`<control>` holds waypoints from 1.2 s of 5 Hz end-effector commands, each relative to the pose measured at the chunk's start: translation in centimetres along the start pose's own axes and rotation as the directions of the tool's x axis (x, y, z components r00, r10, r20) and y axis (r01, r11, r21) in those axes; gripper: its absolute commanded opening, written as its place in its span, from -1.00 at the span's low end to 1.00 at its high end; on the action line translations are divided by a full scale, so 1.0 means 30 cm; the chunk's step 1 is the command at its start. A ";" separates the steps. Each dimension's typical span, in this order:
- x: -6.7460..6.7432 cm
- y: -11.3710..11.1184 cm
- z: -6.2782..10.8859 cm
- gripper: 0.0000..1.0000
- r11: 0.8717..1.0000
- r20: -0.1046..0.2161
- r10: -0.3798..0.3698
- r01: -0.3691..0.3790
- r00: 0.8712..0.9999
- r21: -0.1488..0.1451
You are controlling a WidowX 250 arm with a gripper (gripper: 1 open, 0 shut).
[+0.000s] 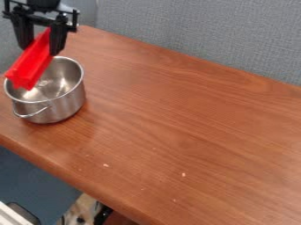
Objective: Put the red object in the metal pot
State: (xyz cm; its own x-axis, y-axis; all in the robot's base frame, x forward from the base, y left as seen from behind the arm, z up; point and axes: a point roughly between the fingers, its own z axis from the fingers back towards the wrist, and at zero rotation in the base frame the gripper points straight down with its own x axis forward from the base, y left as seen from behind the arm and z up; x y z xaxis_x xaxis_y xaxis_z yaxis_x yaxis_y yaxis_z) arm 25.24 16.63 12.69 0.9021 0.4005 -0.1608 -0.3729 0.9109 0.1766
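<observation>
At the upper left corner of the view, the black gripper (41,33) hangs pointing steeply down, its fingers (58,28) pinching the upper end of the red bar-shaped block (32,59). The block slants down and to the left from that grip, held clear of the desk, and its lower end sits over the left part of the metal pot's (47,91) rim; whether that end touches the rim or the inside wall cannot be told from this angle. The pot stands upright near the left edge of the wooden desk (188,114), round and shiny, with its open mouth facing up and its thin wire handle (33,112) lying down against the front of its side. The inside of the pot shows bright reflections and a reddish tint from the block above it. The desk's reddish-brown top stretches away to the right and toward the front, with a few small pale specks (108,163) near the front edge. A grey-blue textured wall (200,31) stands behind the desk.
</observation>
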 end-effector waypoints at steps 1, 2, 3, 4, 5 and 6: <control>0.003 0.023 0.000 1.00 1.000 0.004 0.016 -0.016 1.000 0.017; 0.001 0.022 -0.001 1.00 1.000 -0.001 0.015 -0.015 1.000 0.016; -0.002 0.032 -0.011 1.00 0.999 -0.004 0.031 -0.031 1.000 0.010; -0.006 0.043 -0.020 1.00 0.999 -0.008 0.046 -0.046 0.999 0.005; -0.008 0.050 -0.032 1.00 0.998 -0.017 0.060 -0.060 0.998 0.003; -0.011 0.062 -0.051 1.00 0.997 -0.031 0.082 -0.082 0.996 -0.005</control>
State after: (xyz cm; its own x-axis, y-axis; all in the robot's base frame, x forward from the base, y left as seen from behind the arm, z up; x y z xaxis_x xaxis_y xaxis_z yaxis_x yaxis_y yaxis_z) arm 24.12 17.91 10.69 0.8625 0.4627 -0.2051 -0.4324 0.8842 0.1768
